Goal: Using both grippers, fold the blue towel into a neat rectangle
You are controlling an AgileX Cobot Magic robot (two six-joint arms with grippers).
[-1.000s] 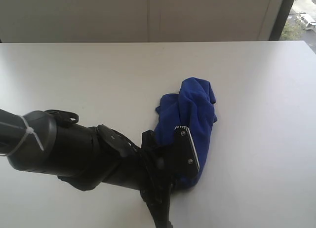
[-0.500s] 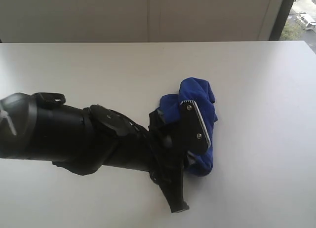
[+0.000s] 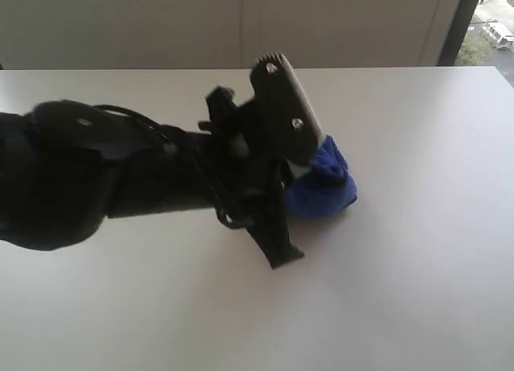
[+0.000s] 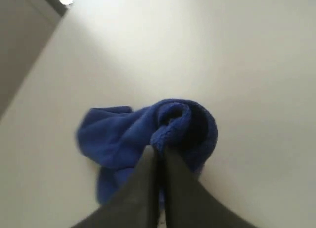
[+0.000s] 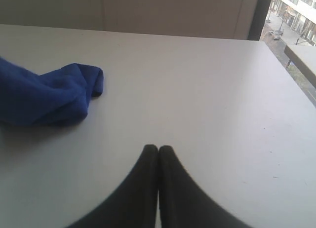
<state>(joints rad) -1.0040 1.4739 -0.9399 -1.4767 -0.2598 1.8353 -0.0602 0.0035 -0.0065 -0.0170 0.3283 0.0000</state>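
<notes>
The blue towel (image 3: 328,188) lies bunched in a heap on the white table (image 3: 418,250). My left arm hides most of it in the exterior view. My left gripper (image 4: 159,150) is shut on a hemmed fold of the blue towel (image 4: 123,134), and the cloth curls up over the tips. In the exterior view the left gripper (image 3: 301,156) is raised and tilted over the heap. My right gripper (image 5: 158,148) is shut with nothing in it, well above bare table, apart from the blue towel (image 5: 44,95). The right gripper is not in the exterior view.
The table's far edge (image 3: 361,67) meets a pale wall. A dark window frame (image 3: 451,26) stands at the back right. Bare tabletop stretches to the right of the towel and in front of it.
My left arm has swung up and toward the far side with the towel's edge pinched. The towel has gone from a long heap to a shorter bunch. The right gripper looks unchanged.
</notes>
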